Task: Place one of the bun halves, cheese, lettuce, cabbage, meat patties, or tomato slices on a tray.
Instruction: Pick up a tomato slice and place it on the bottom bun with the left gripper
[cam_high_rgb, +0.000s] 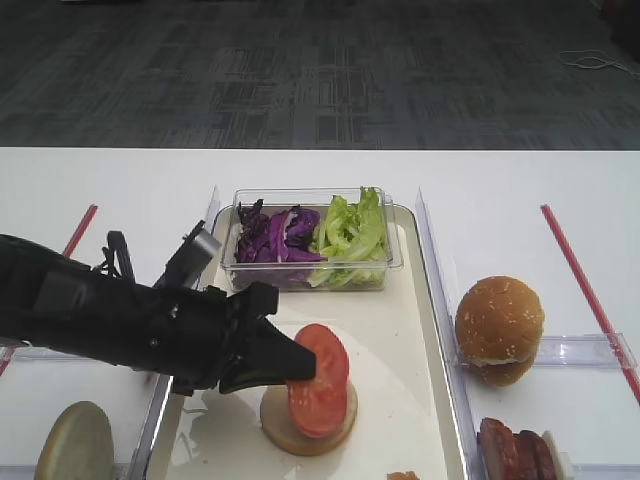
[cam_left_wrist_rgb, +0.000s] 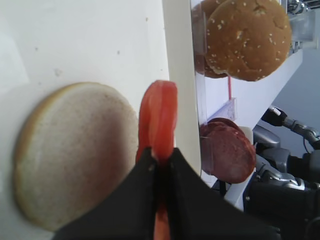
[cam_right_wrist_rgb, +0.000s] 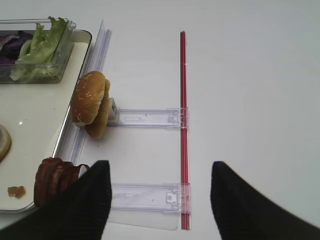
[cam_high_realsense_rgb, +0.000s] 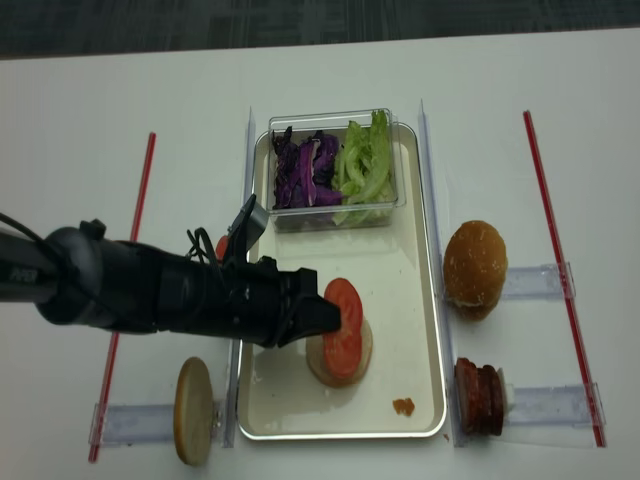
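Observation:
My left gripper (cam_high_rgb: 300, 366) is shut on a red tomato slice (cam_left_wrist_rgb: 159, 117), held on edge just above a cut-face-up bun half (cam_left_wrist_rgb: 75, 150). That bun half lies on the cream tray (cam_high_realsense_rgb: 400, 290). My right gripper (cam_right_wrist_rgb: 161, 167) hangs open and holds nothing, over the table right of the tray. At the tray's far end a clear box holds purple cabbage (cam_high_rgb: 280, 235) and green lettuce (cam_high_rgb: 352, 232). Right of the tray stand two bun halves (cam_high_rgb: 498, 325) and the meat patties (cam_high_rgb: 515, 450). Another bun half (cam_high_rgb: 75, 440) stands left of the tray. Cheese is out of view.
Clear plastic holders (cam_right_wrist_rgb: 150, 117) and red strips (cam_right_wrist_rgb: 183, 100) lie on the white table on both sides of the tray. A small orange scrap (cam_high_realsense_rgb: 403, 406) sits near the tray's front right corner.

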